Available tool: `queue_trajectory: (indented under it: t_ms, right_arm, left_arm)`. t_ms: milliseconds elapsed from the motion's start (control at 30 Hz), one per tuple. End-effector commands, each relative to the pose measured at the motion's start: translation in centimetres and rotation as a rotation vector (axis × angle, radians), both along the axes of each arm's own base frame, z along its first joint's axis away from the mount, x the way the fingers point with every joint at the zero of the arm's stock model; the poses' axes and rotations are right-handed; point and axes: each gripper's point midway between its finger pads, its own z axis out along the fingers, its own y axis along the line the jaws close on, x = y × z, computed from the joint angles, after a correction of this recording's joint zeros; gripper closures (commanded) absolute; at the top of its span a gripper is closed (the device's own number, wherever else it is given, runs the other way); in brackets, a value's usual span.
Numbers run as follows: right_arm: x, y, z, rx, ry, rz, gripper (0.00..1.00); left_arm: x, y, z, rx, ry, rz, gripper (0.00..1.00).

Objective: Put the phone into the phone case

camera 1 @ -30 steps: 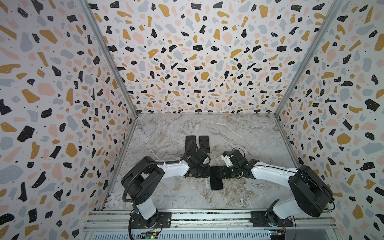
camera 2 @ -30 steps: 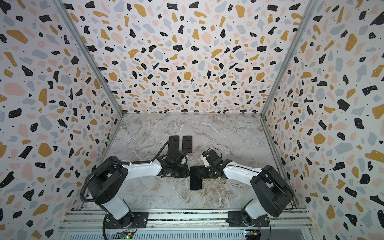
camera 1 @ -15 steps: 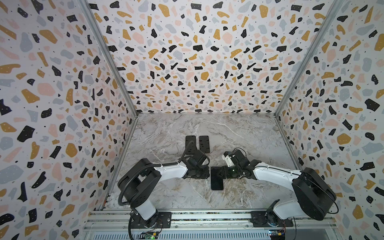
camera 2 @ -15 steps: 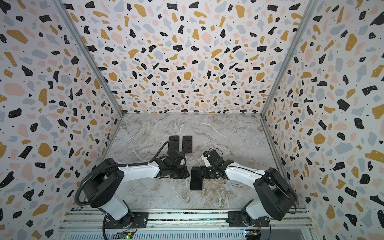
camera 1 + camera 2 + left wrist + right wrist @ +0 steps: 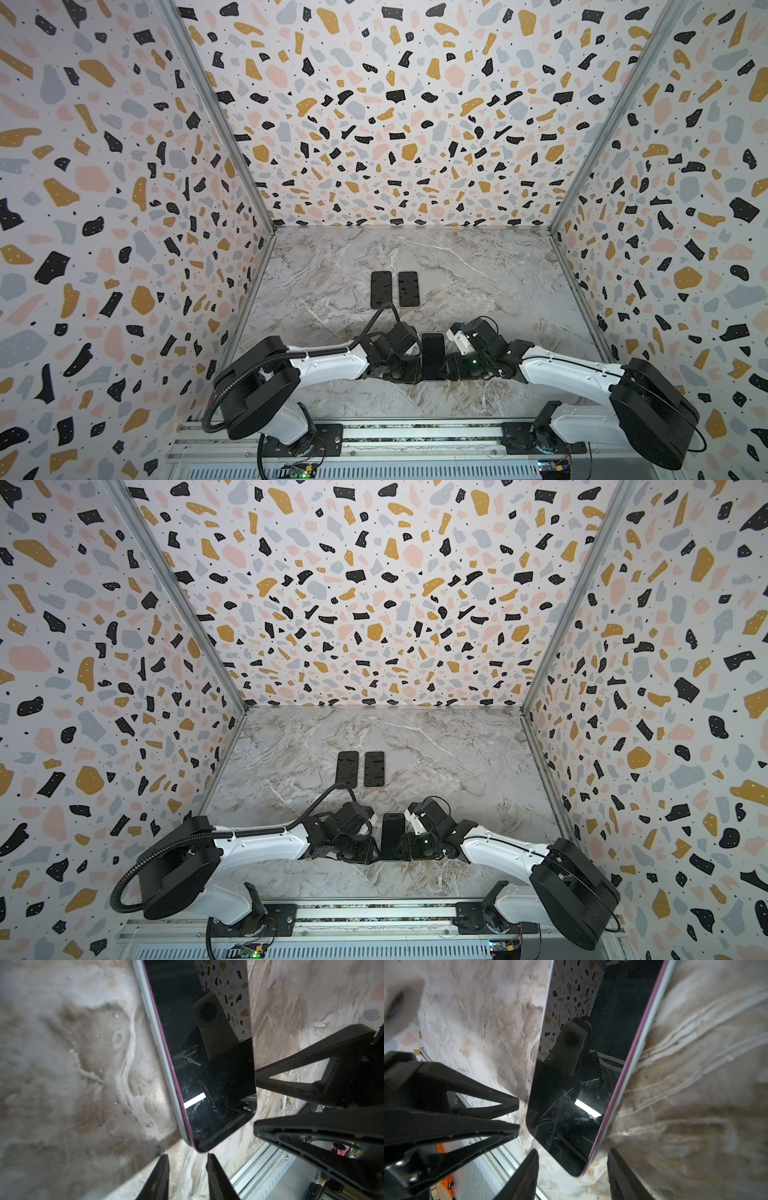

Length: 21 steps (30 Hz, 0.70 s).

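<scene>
Phone [image 5: 432,356] lies flat, screen up, close to the front edge of the tabletop [image 5: 478,266], about midway along that edge, with its long sides running front to back. The left gripper [image 5: 187,1155] is low at the phone's near left corner. Its jaws are parted only a little, with nothing between them and the tips just short of the corner. The right gripper [image 5: 573,1149] is spread wider and straddles the near right corner. A sliver of marble shows on either side, so it does not look to be pinching.

As a guess, the phone will handle as a thin, stiff slab of moderate weight. Its glass face is slick, and fine scratch lines already show near the near end, so it may be fragile. Lying flat, it offers little to grab. The pink long edges look the safest hold, one finger on each, rather than pressing on the glass. A pale band runs outside the pink edge — whether that is a case rim, I cannot tell.

Farther back, left of the tabletop's middle, two dark slabs [image 5: 381,289] [image 5: 408,289] lie side by side, just apart. Neither can be made out as the phone case.
</scene>
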Motion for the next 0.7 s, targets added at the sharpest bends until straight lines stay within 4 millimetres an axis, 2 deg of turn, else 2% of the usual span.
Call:
queue_trajectory:
  t_ms: [0, 267, 467, 667]
  right_arm:
    - [-0.2, 0.9, 0.5, 0.039, 0.008, 0.01, 0.45]
    - [-0.9, 1.4, -0.5, 0.036, 0.032, 0.033, 0.45]
    - [-1.4, 1.7, -1.4, 0.031, 0.054, 0.051, 0.49]
    - [-1.6, 2.1, -1.8, 0.022, 0.059, 0.07, 0.51]
  left_arm:
    - [-0.3, -0.1, -0.9, 0.011, 0.025, -0.001, 0.7]
    - [-0.7, 0.6, -3.3, 0.065, 0.052, -0.01, 0.75]
    - [-1.1, 1.3, -4.7, 0.098, 0.066, -0.009, 0.92]
    - [-1.7, 2.7, -6.5, 0.154, 0.079, -0.009, 0.95]
